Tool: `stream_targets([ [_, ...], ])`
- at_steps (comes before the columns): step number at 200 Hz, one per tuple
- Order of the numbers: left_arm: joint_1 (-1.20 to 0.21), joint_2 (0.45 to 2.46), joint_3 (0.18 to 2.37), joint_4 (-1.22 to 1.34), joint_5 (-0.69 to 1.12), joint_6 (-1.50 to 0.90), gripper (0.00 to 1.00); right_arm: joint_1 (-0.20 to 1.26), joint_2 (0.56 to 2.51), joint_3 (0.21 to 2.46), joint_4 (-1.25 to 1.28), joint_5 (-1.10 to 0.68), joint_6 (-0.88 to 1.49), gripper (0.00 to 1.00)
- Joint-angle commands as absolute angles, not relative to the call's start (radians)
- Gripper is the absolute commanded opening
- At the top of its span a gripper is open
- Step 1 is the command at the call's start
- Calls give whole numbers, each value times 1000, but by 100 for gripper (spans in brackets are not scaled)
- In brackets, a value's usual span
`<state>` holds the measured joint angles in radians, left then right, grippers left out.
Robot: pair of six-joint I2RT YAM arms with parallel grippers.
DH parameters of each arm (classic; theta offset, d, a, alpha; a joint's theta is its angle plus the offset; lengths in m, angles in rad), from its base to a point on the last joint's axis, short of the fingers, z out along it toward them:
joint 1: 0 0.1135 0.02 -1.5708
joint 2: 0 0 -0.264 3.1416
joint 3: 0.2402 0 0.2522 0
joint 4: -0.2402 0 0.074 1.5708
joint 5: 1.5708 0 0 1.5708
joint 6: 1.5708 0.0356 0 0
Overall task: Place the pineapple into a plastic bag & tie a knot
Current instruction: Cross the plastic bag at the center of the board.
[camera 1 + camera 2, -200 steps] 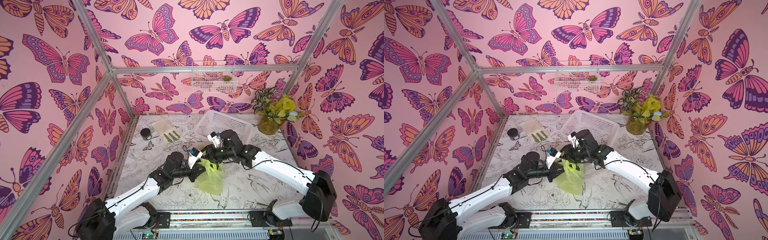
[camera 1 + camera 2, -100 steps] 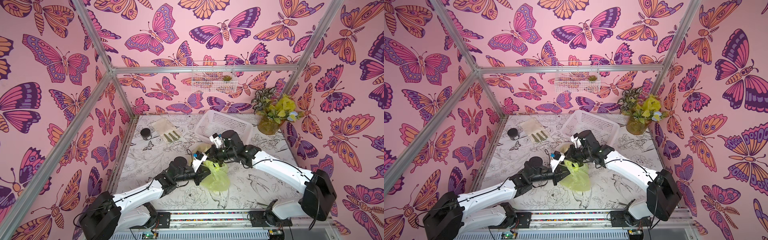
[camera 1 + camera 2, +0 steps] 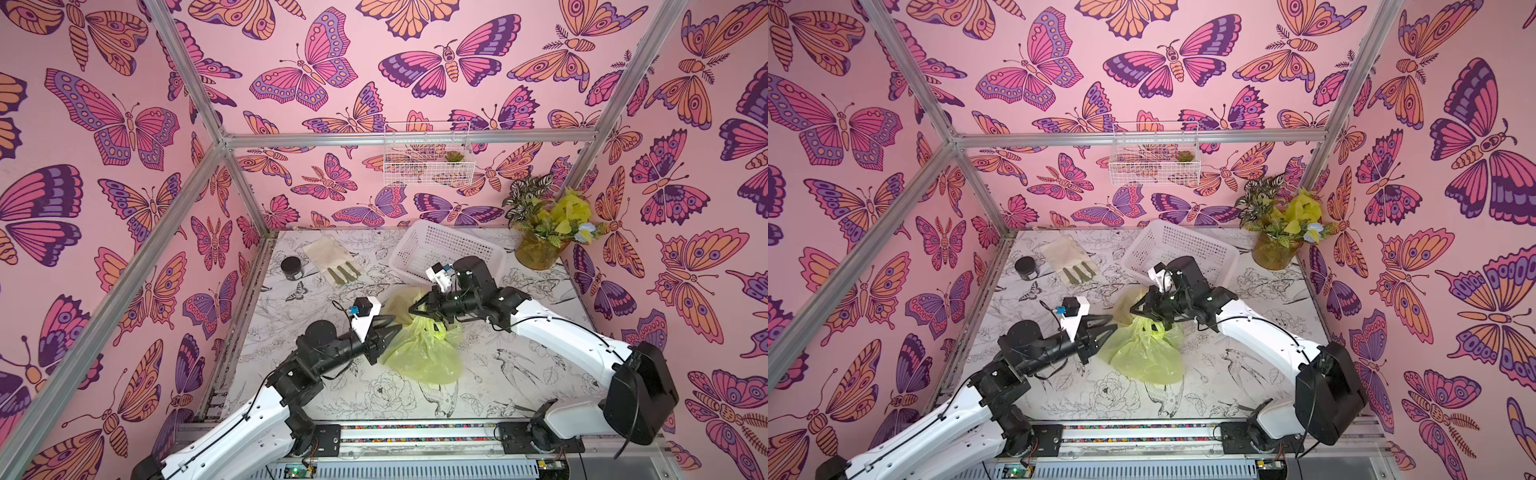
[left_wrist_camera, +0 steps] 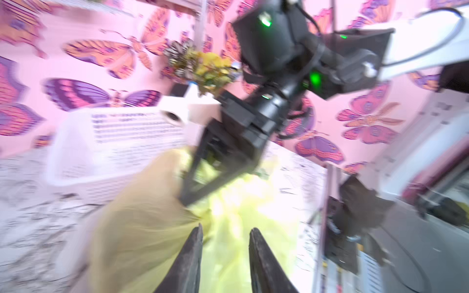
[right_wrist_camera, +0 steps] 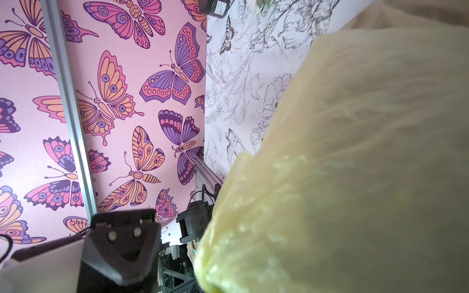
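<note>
The yellow-green plastic bag (image 3: pixel 424 357) (image 3: pixel 1146 357) lies crumpled mid-table. A duller flap of it (image 3: pixel 399 299) is pulled up toward my right gripper (image 3: pixel 410 309) (image 3: pixel 1131 309), whose fingers are shut on the film. In the left wrist view that gripper (image 4: pixel 184 199) pinches the flap's edge (image 4: pixel 142 228). The right wrist view is mostly filled by the bag (image 5: pixel 355 177). My left gripper (image 3: pixel 397 323) (image 3: pixel 1114 321) (image 4: pixel 227 228) is at the bag's left side, open, with plastic behind the gap. The pineapple is hidden. No clear knot shows.
A white perforated basket (image 3: pixel 444 253) stands behind the right arm. A potted plant in a yellow jar (image 3: pixel 540 249) is at the back right. A pale glove (image 3: pixel 332 259) and a black jar (image 3: pixel 292 266) lie at the back left. A wire basket (image 3: pixel 428 160) hangs on the wall.
My right gripper has shut on the bag's film. My left gripper, shut a second ago, has opened, and the left arm has risen. The bag has sagged wider on the table.
</note>
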<state>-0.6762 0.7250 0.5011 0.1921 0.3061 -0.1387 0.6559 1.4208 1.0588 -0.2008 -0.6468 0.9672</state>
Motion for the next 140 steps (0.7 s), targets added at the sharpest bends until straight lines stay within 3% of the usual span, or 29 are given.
stream_targets([
  [1,-599,793,531,114,322,-72,35,652,1411,1061,-190,-687,949,0],
  [71,-604,1058,503,356,544,-172,36,652,1406,1009,8,-740,1045,0],
  [107,-674,1147,462,532,536,-243,36,652,1420,976,134,-770,1118,17],
  [140,-726,1212,435,686,516,-285,34,652,1429,959,192,-782,1152,25],
])
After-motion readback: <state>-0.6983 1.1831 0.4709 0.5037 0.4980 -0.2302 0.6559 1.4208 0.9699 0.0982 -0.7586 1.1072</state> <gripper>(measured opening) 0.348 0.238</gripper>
